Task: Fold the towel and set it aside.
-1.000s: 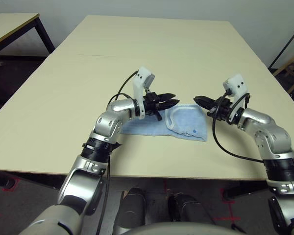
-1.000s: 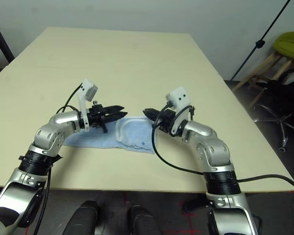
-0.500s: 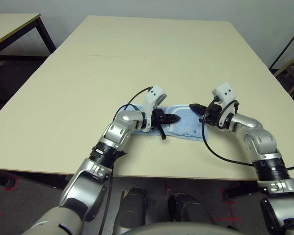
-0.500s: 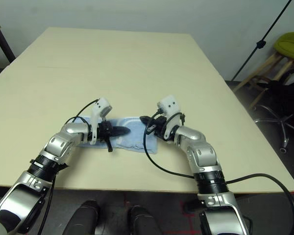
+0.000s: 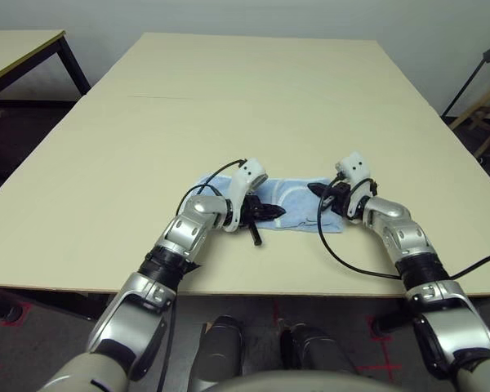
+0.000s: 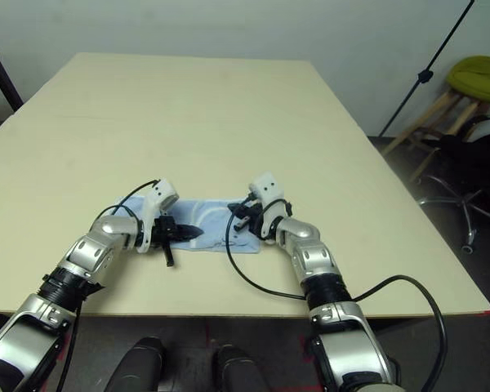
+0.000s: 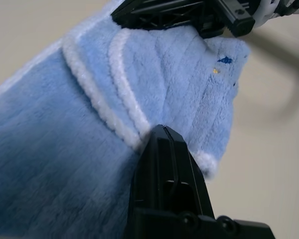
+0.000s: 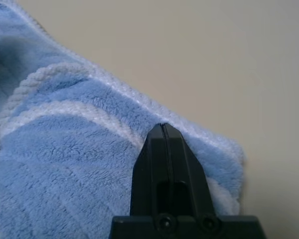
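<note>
Towel [image 5: 298,203] lies flat on the table [image 5: 253,106] near its front edge, partly folded, white edging showing; left gripper [image 5: 274,213] rests on its middle, fingers pressed together, nothing clamped; right gripper [image 5: 314,190] sits at its far right edge, fingers likewise together.

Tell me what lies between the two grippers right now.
Between the left gripper and the right gripper lies only the towel, flat on the table, seen in the left eye view.
</note>
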### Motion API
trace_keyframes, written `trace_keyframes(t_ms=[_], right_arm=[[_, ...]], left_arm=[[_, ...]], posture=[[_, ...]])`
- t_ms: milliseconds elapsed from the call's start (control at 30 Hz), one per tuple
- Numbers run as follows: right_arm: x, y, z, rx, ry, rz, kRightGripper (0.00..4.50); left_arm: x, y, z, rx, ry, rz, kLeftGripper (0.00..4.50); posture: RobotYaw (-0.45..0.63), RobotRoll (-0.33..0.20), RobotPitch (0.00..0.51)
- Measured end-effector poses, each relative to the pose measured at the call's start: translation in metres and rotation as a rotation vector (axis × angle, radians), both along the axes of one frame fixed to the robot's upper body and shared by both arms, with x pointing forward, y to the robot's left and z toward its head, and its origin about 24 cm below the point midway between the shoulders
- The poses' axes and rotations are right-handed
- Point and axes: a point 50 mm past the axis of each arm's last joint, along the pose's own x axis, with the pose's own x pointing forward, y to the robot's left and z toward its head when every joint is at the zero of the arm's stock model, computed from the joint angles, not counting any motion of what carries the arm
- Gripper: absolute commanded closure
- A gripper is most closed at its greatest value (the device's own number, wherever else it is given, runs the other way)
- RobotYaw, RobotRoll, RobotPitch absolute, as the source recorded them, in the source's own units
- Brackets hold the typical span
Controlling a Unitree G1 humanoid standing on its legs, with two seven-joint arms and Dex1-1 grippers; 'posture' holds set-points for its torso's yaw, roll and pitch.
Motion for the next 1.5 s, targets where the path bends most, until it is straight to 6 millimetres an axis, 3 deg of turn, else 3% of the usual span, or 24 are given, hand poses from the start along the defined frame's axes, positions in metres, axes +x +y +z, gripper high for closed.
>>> trace_keyframes(t_ms=[100, 167, 300, 433, 533, 567, 700, 833, 967, 1267, 1500], right_arm=[[-0.003, -0.004, 0.010, 0.089, -0.016, 0.011, 4.50], [-0.007, -0.005, 0.026, 0.134, -0.038, 0.051, 4.14], [-0.022, -0.009, 0.061, 0.101, -0.093, 0.182, 2.91], [-0.048, -0.025, 0.068, -0.017, -0.051, 0.322, 1.31], [-0.060, -0.024, 0.076, -0.004, -0.047, 0.457, 0.15], [-0.061, -0.026, 0.080, -0.023, -0.055, 0.474, 0.00], [-0.059, -0.039, 0.097, -0.141, -0.135, 0.498, 0.00], [-0.056, -0.048, 0.106, -0.197, -0.171, 0.526, 0.00], [-0.056, -0.048, 0.112, -0.215, -0.198, 0.575, 0.00], [-0.058, -0.052, 0.116, -0.235, -0.176, 0.619, 0.00], [-0.060, -0.056, 0.125, -0.256, -0.168, 0.659, 0.00]], left_arm=[[-0.002, 0.006, 0.008, -0.096, 0.035, 0.070, 4.48], [-0.003, 0.009, 0.026, -0.206, 0.041, 0.132, 4.11], [-0.012, 0.028, 0.074, -0.399, 0.041, 0.287, 2.98], [-0.039, 0.065, 0.075, -0.376, 0.167, 0.482, 1.53], [-0.056, 0.074, 0.079, -0.394, 0.244, 0.553, 0.48], [-0.061, 0.077, 0.080, -0.402, 0.264, 0.570, 0.17], [-0.084, 0.095, 0.069, -0.414, 0.387, 0.677, 0.08], [-0.103, 0.095, 0.051, -0.399, 0.477, 0.722, 0.08], [-0.108, 0.090, 0.046, -0.393, 0.495, 0.757, 0.08], [-0.105, 0.109, 0.035, -0.415, 0.524, 1.039, 0.08], [-0.102, 0.101, 0.030, -0.514, 0.574, 1.108, 0.08]], posture=[[0.14, 0.000, 0.106], [0.14, 0.000, 0.111], [0.17, 0.000, 0.119], [0.19, 0.000, 0.127], [0.20, 0.000, 0.129], [0.20, 0.000, 0.129], [0.21, 0.000, 0.130], [0.21, 0.000, 0.131], [0.21, 0.000, 0.131], [0.21, 0.000, 0.135], [0.20, 0.000, 0.139]])
